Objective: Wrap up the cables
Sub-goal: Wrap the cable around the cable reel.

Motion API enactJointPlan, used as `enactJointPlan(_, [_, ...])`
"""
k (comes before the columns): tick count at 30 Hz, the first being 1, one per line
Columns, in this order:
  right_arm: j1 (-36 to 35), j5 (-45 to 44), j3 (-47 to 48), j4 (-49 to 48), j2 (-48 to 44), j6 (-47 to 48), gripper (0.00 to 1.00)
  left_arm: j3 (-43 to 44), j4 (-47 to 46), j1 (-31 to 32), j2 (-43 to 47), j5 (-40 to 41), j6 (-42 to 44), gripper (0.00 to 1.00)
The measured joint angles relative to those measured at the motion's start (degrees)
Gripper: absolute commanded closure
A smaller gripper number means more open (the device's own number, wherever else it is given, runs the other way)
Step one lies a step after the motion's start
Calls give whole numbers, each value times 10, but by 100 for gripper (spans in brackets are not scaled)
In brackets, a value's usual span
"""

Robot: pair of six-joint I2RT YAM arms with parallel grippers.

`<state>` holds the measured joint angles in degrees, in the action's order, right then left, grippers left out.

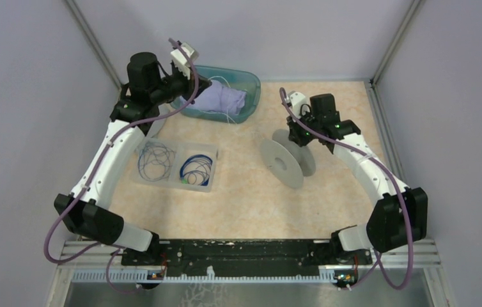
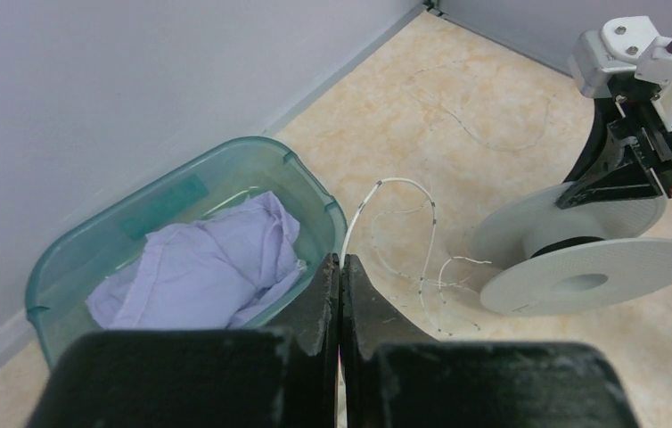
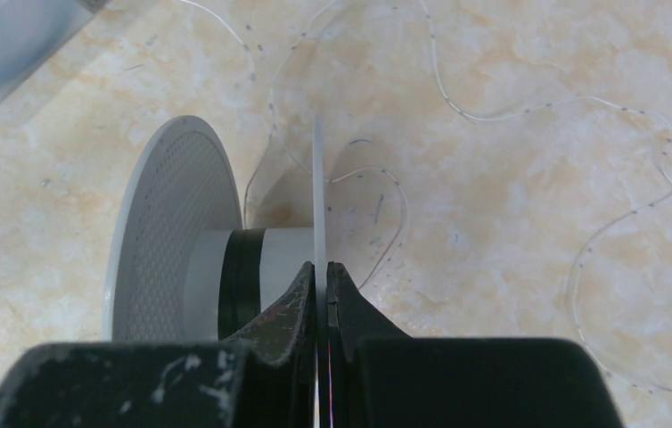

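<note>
"What does only the top view show?"

"Two blue wire coils (image 1: 155, 160), one per compartment of a clear plastic tray (image 1: 176, 146), centre left."

"And the wrist views?"

"One thin whitish cable (image 2: 399, 180) looping over the worktop (image 2: 386, 107) mid-frame, pinched in the closed left tool (image 2: 341, 267). The right tool (image 3: 319, 272) is clamped on one white plastic spool (image 3: 168, 223), by its flange."

Pale grey walls (image 1: 21, 96) are enclosing the workspace on the left, far and right sides, and two aluminium posts (image 1: 91, 38) are running up its far corners. A beige, marble-patterned tabletop (image 1: 245, 211) is filling the space between them and is catching soft, even light with faint shadows. Along the near edge, a black plate (image 1: 245, 249) is lying on a toothed metal rail (image 1: 257, 276).
</note>
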<state>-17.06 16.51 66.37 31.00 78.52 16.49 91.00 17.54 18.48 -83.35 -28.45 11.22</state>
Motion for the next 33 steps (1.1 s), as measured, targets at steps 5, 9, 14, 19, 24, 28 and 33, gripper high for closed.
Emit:
enactJointPlan(5, [0, 41, 0, 13, -1, 12, 100, -17, -5, 0, 0, -10, -28, 100])
enactJointPlan(9, [0, 36, 0, 28, -16, 14, 100, -23, -11, 0, -2, -1, -38, 100])
enactJointPlan(14, [0, 24, 26, 67, -46, 18, 100, -23, -26, 0, -7, 43, -45, 100])
enactJointPlan(19, [-3, 43, 40, 72, -71, 24, 100, -8, -38, 0, -33, 88, -68, 100])
enactJointPlan(24, [-41, 43, 40, 70, -67, 23, 100, 50, -43, 0, -85, 119, -104, 100])
enactJointPlan(28, [-98, 42, 43, 44, -41, 4, 100, 86, -43, 0, -116, 126, -135, 100])
enactJointPlan(33, [-152, 10, 51, -7, 13, -38, 100, 88, -45, 0, -127, 124, -164, 100])
